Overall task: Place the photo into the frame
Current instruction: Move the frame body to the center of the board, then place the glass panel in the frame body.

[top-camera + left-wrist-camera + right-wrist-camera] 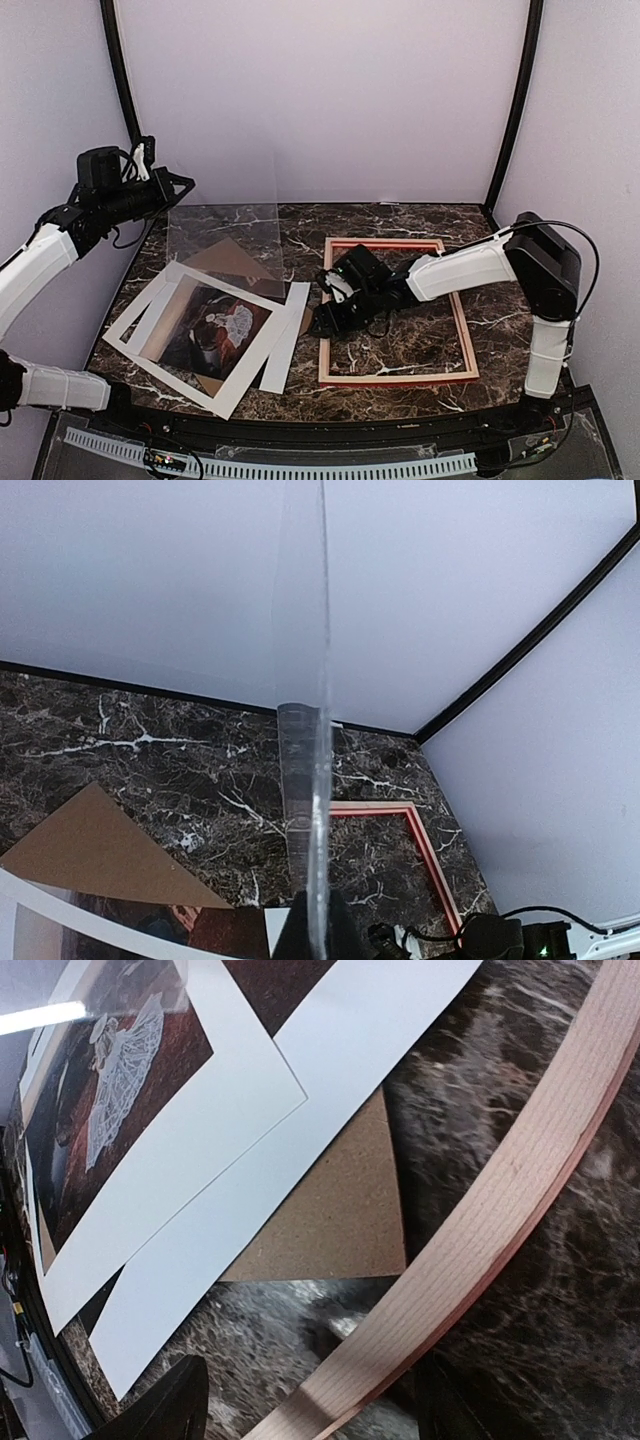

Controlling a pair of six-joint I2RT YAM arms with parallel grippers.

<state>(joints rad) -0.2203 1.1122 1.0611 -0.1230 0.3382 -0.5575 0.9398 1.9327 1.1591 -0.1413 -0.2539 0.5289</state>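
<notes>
Dark white-margined paper photo (215, 330) left of thin red rectangular frame (465, 335) looks floppy, pinch margin; right tool (323, 317) gapes astride frame rail, left tool (177, 188) clamps clear pane (225, 240).

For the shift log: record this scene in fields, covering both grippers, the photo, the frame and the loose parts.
left gripper: shut on the edge of a clear rigid pane
right gripper: open, fingers straddling the frame's left rail
frame: thin rectangular wooden frame with red edge, flat on the dark marble table, nothing in it
photo: dark brownish print, white figure, white margins, face up, left of frame
under photo: white mat, brown backing board
</notes>
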